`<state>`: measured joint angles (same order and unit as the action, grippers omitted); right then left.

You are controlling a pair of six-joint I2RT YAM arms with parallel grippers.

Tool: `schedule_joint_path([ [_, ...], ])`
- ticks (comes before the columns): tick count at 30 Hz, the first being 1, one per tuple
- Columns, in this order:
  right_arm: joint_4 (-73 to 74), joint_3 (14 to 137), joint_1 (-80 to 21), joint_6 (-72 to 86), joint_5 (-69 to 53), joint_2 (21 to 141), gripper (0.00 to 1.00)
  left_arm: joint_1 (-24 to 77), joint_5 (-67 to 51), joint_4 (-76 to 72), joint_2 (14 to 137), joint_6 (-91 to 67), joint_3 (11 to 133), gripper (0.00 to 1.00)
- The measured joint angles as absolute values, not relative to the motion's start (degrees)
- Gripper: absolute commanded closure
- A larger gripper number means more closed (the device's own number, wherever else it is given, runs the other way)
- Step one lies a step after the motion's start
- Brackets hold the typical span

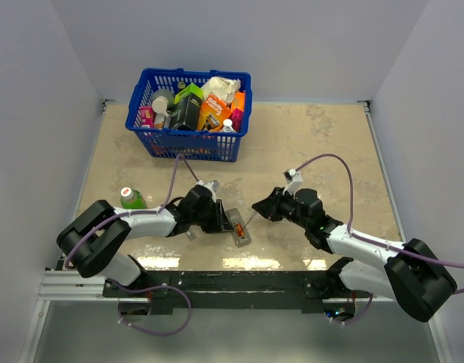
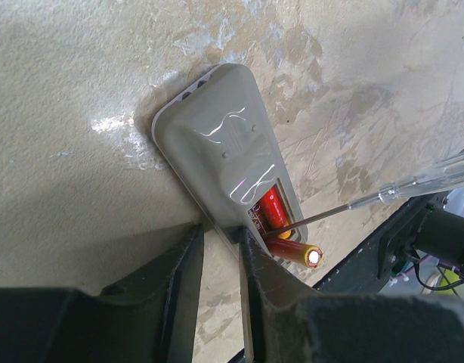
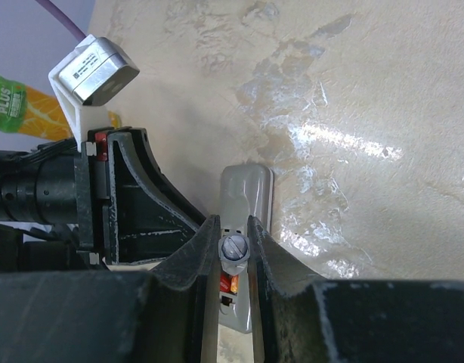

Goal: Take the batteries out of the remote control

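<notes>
The remote control [image 2: 217, 147] lies back up on the table, its battery recess open at the near end. One of the batteries [image 2: 273, 209] sits in the recess. A second [image 2: 295, 252] is tilted out over the recess edge. My left gripper [image 2: 221, 231] is part open at the remote's left edge. My right gripper [image 3: 233, 227] is shut on the grey handle of a thin tool [image 3: 233, 252]. The tool's shaft [image 2: 330, 214] reaches into the recess between the two batteries. From above, the left gripper [image 1: 217, 215] and right gripper [image 1: 261, 206] flank the remote [image 1: 239, 227].
A blue basket [image 1: 149, 134] full of packages stands at the back left. A green-capped bottle [image 1: 130, 198] stands behind the left arm. The table's front edge and the black rail [image 1: 239, 283] run just in front of the remote.
</notes>
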<state>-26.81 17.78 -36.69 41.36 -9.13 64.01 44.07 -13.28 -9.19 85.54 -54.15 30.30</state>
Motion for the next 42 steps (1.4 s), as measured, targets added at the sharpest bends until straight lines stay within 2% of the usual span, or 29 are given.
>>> schedule_joint_path([
  [42, -20.32, 23.53, -36.69, 38.3, -11.79, 63.2, 1.0, 45.41, -11.38, -7.55, 85.34, -53.89, 31.29, 0.69],
])
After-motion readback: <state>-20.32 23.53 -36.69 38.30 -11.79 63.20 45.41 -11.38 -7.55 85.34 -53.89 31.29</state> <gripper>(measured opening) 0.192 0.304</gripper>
